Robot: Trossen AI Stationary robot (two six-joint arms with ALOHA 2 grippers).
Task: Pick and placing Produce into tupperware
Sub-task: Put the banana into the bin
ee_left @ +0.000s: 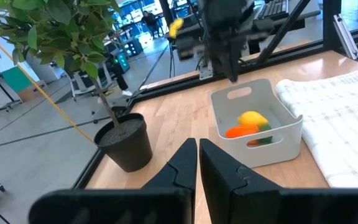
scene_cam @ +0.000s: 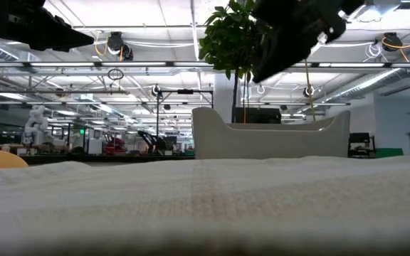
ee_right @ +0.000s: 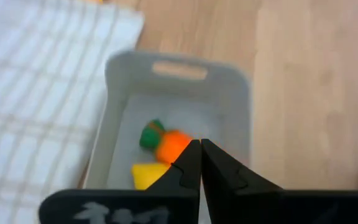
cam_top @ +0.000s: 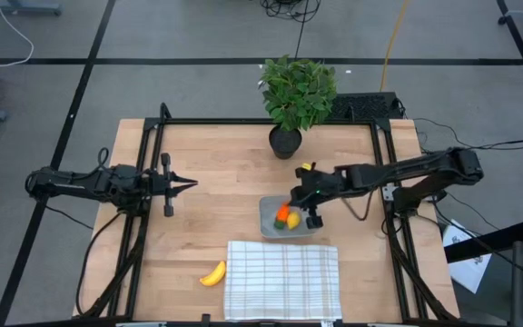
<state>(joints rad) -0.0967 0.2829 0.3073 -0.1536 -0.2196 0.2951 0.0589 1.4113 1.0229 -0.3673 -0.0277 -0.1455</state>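
The tupperware (cam_top: 269, 211) stands on the table just beyond the checked cloth. In it lie the orange carrot (ee_right: 173, 145) with its green top and the small round yellow fruit (ee_right: 148, 174), side by side on its floor. The yellow banana (cam_top: 212, 274) lies on the wood left of the cloth. My right gripper (cam_top: 312, 218) hovers over the container's right part, slanting down, shut and holding nothing; the left wrist view shows it (ee_left: 232, 74) clear above the rim. My left gripper (cam_top: 187, 184) waits shut at the table's left.
A leafy plant in a black pot (cam_top: 285, 141) stands at the table's far edge, behind the container. The white checked cloth (cam_top: 282, 280) covers the near middle of the table. Bare wood lies between my left gripper and the container.
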